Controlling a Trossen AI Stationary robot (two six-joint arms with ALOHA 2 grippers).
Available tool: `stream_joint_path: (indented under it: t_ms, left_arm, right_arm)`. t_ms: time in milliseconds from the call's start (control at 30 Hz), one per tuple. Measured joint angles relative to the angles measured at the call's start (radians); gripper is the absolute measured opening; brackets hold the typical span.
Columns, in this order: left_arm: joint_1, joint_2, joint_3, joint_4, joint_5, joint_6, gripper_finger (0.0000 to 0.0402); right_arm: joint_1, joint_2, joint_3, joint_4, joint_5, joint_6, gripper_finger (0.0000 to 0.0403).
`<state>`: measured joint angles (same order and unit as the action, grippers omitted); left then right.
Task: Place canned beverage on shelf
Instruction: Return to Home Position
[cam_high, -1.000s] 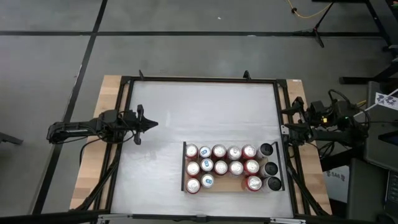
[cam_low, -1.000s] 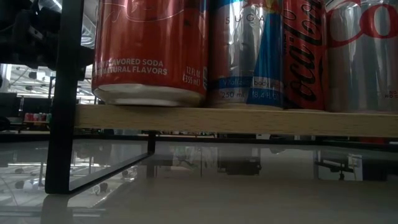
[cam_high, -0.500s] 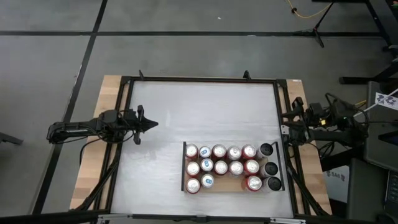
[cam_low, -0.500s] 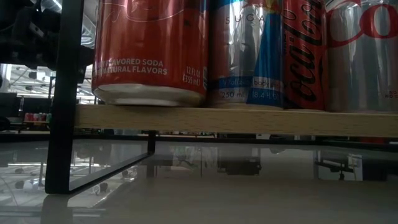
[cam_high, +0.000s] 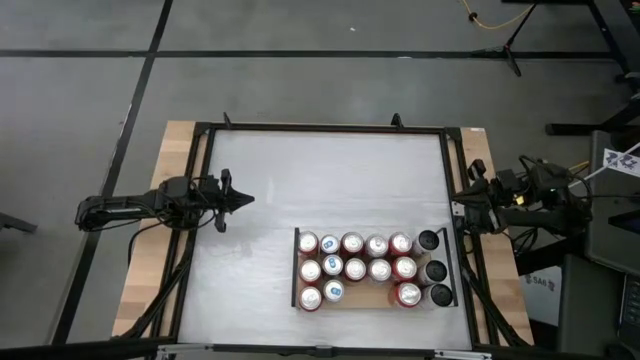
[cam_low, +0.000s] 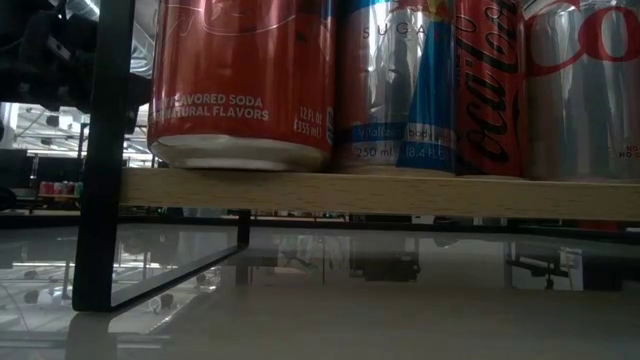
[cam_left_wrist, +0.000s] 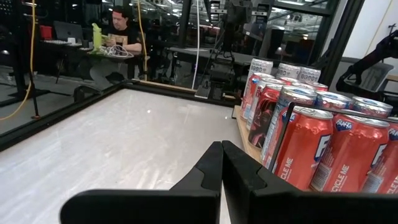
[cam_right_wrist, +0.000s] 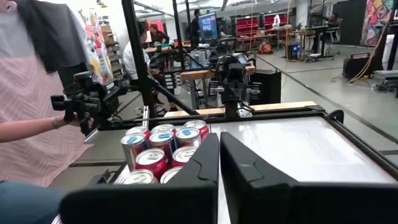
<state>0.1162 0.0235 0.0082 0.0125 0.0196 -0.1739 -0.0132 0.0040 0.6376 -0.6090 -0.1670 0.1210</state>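
Observation:
The shelf (cam_high: 365, 298), a light wooden board with black rails, stands on the white tabletop (cam_high: 320, 180) at the near right. In the low view its board (cam_low: 380, 192) is raised on a black end frame (cam_low: 105, 150). Several cans (cam_high: 355, 268) stand upright on it in three rows: red ones, silver ones and three black ones (cam_high: 436, 270) at the right end. My left gripper (cam_high: 248, 198) is shut and holds nothing at the table's left side, pointing level across the bare tabletop, past the far side of the cans (cam_left_wrist: 311, 143). My right gripper (cam_high: 455, 210) is shut and holds nothing at the table's right edge, above the shelf's right end (cam_right_wrist: 161, 146).
A black frame (cam_high: 320, 128) runs round the tabletop, with wooden strips (cam_high: 165, 200) along its sides. Bare tabletop lies to the far side and to the left of the shelf. Beyond the table a person sits at a desk (cam_left_wrist: 124, 28), and a person's arm (cam_right_wrist: 37, 124) shows close by.
My right gripper has shut its fingers on nothing while staying at the table's right edge. The cans and the shelf have not moved.

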Motion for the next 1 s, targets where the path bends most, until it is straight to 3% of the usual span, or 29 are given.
stream_joint_path:
  t_ms: [367, 500, 1000]
  left_arm:
    - [0.000, 0.000, 0.000, 0.000, 0.000, 0.000, 0.0000]
    - [0.000, 0.000, 0.000, 0.000, 0.000, 0.000, 0.0000]
    - [0.000, 0.000, 0.000, 0.000, 0.000, 0.000, 0.0000]
  right_arm:
    - [0.000, 0.000, 0.000, 0.002, -0.026, 0.001, 0.0002]
    - [0.000, 0.000, -0.012, 0.017, 0.021, -0.016, 0.0001]
    - [0.000, -0.001, -0.301, 0.318, 0.069, -0.073, 0.0000]
